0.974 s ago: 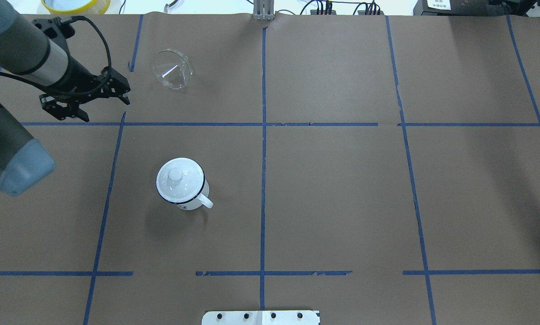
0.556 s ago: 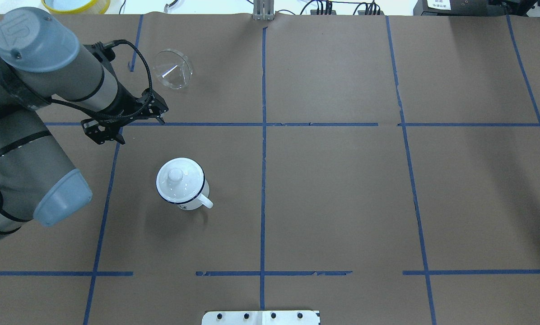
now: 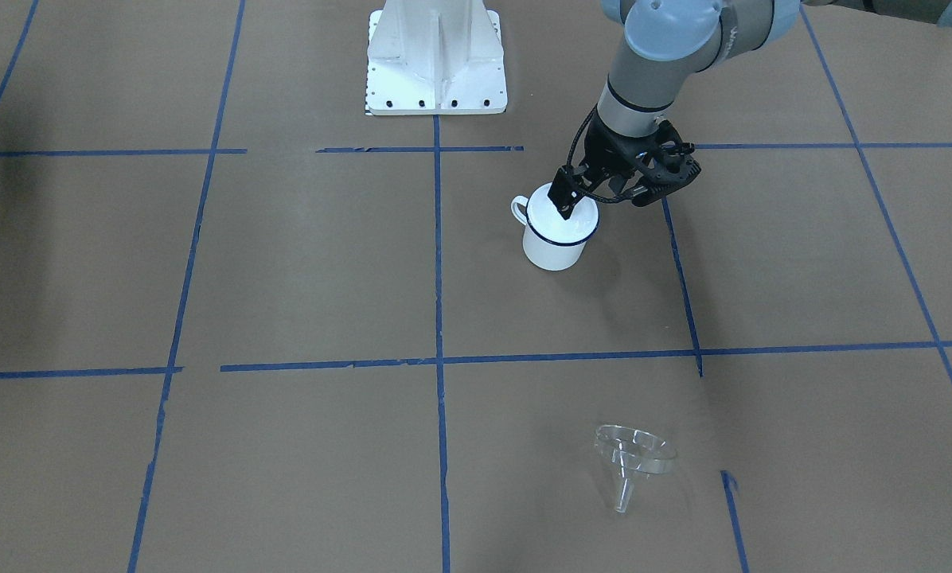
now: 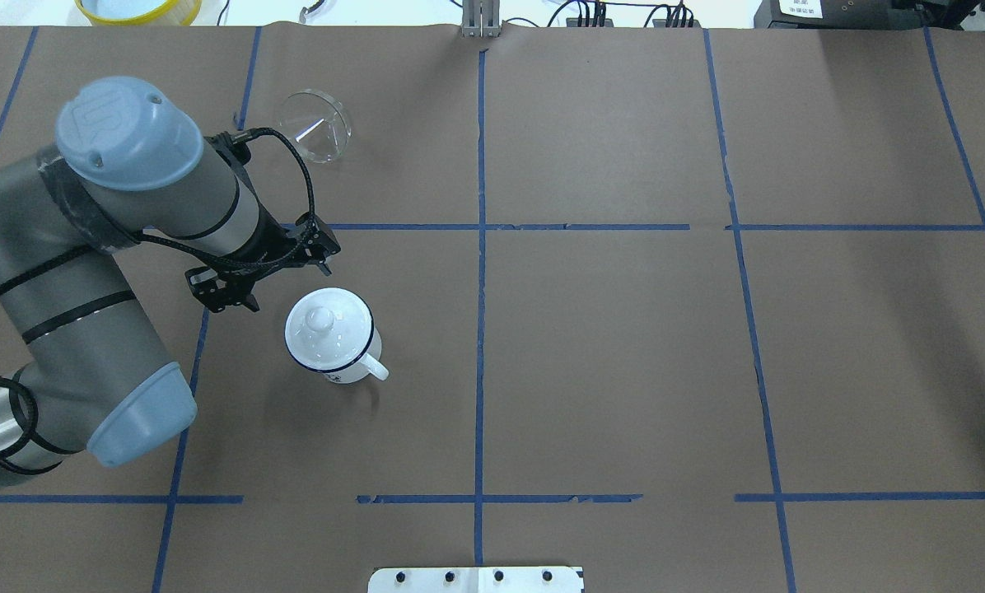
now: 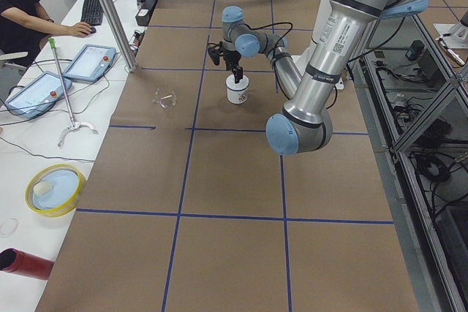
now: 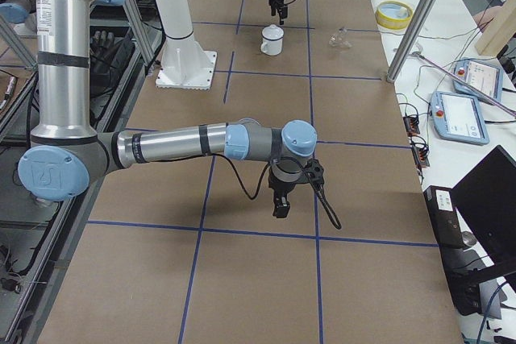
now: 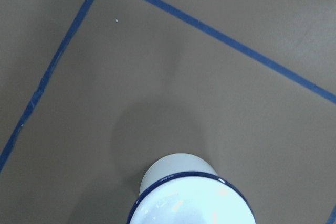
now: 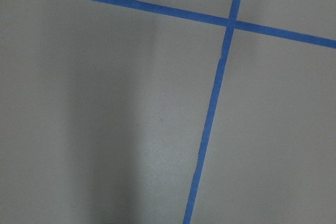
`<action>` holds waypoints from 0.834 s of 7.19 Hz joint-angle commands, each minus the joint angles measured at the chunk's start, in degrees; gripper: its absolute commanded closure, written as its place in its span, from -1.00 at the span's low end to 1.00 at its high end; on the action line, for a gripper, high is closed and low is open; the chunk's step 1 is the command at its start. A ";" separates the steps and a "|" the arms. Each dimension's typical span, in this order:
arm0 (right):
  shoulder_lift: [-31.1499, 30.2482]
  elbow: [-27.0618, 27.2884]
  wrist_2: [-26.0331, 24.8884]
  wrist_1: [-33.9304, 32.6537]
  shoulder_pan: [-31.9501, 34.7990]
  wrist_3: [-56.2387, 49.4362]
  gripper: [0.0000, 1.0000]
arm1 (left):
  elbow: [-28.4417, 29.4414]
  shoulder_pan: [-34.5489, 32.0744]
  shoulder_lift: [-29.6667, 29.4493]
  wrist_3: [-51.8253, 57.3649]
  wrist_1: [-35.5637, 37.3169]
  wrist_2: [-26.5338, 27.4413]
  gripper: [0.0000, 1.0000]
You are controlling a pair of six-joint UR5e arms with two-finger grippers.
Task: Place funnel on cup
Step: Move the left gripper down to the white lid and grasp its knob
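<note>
Two arms work at the table (image 4: pixel 624 354), which is covered in brown paper and crossed by blue tape lines (image 4: pixel 481 371). We see the left gripper (image 4: pixel 285 282) held above the table just beside the cup (image 4: pixel 333 342), on the side away from the robot and to its left. Its fingers are spread wide and hold nothing. In the front-facing view one fingertip overlaps the cup's top, but the overhead view shows a gap, so we read gripper and cup as apart.

The cup stands upright in the left half of the table, with its handle turned toward the robot and to its right. A white lid (image 4: pixel 321 325) with a knob sits on the cup and covers its mouth. In the left wrist view we find the cup's blue rim at the bottom edge.

The funnel (image 4: pixel 315 125) lies tipped on the paper, well apart from the cup, near the table's far edge.

The right gripper (image 6: pixel 280 209) shows mainly in the side view from the robot's right, low over the table and far from both things. We cannot tell how far it is open. Its wrist view shows only paper and tape.
</note>
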 commanded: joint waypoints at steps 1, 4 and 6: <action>0.00 0.00 0.00 0.00 0.00 0.00 -1.00 | 0.24 0.80 -0.42 -0.02 -0.06 0.13 -0.88; 0.00 0.00 0.00 0.00 0.00 0.08 -1.00 | 2.27 1.86 -1.75 -0.11 -0.06 0.13 -0.82; 0.00 0.00 0.00 0.00 0.00 0.09 -1.00 | 2.27 1.86 -1.75 -0.11 -0.06 0.13 0.03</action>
